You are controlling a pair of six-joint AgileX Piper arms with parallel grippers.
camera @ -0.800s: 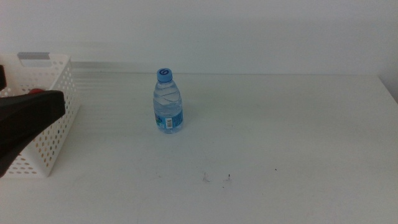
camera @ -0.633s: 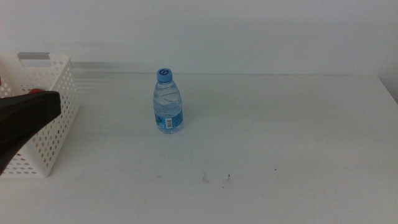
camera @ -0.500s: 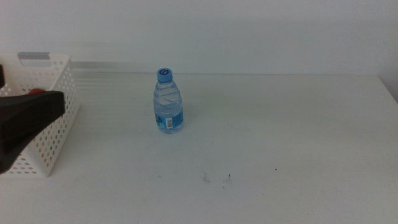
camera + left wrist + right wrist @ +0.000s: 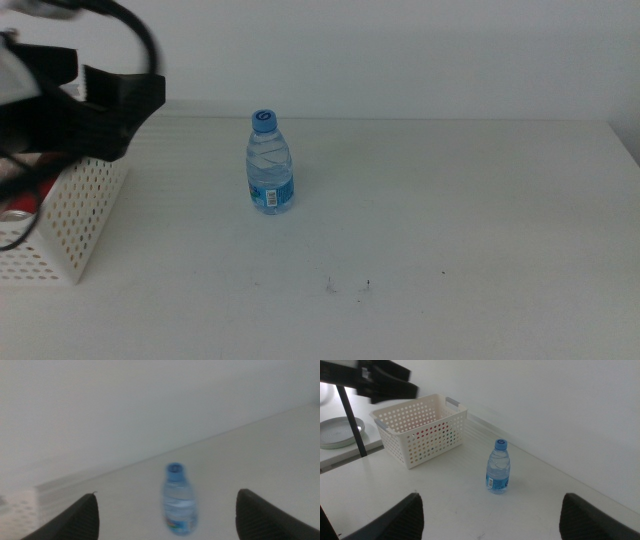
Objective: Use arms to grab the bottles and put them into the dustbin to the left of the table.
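1. The water bottle (image 4: 269, 163) stands upright on the white table (image 4: 480, 230), roughly mid-table and well apart from the basket (image 4: 72, 222) at the table's left end. Blue cap on, label low on the body.

2. Handling guess: it looks like a small thin-walled plastic bottle, full or close to it, so fairly light but with some heft down low. The ribbed wall will probably give a bit under squeeze, and smooth plastic can slip. I'd grab around the middle of the body, just above the label, not the tapering neck.

3. The left claw (image 4: 165, 515) is up above the basket, pointed at the bottle. Its jaws are spread wide with nothing between them, touching nothing. The wrist picture is blurry, so don't trust fine detail there.

4. The right claw (image 4: 490, 517) hangs back on the right side, off the middle view, also wide open and empty, with the bottle well away from it.

5. Something red (image 4: 14, 215) shows inside the basket, likely a can, but it's mostly hidden.

6. Apart from the basket, the bottle is the only thing I can see left on the table.
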